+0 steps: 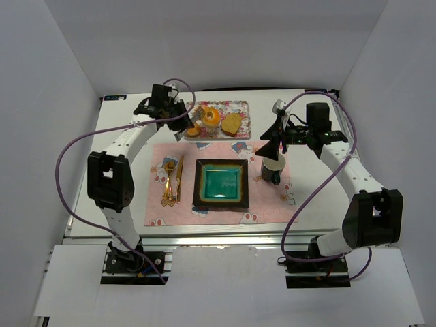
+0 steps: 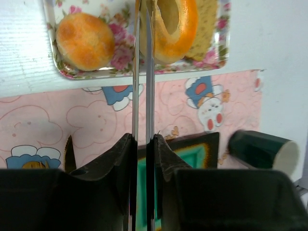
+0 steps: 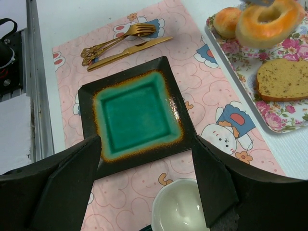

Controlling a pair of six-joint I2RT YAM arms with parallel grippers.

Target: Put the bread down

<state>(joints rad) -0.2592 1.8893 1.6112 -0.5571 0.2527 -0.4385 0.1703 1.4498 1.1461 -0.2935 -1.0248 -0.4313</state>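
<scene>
Your left gripper (image 1: 197, 117) has its 2 thin blades nearly together, pinching just 1 edge of the ring-shaped bread (image 2: 183, 43), which is tipped up over the floral tray (image 2: 86, 74). So thin a bite may let it swing or drop onto the round bun (image 2: 85, 41). The seeded slice (image 3: 284, 77) lies on the tray. Your right gripper (image 3: 146, 144) hangs wide open and empty over the mug, to the right of the green plate (image 3: 137, 113).

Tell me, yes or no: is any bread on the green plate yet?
No: the green plate is bare, while the ring and the slice are both over at the floral tray.
</scene>
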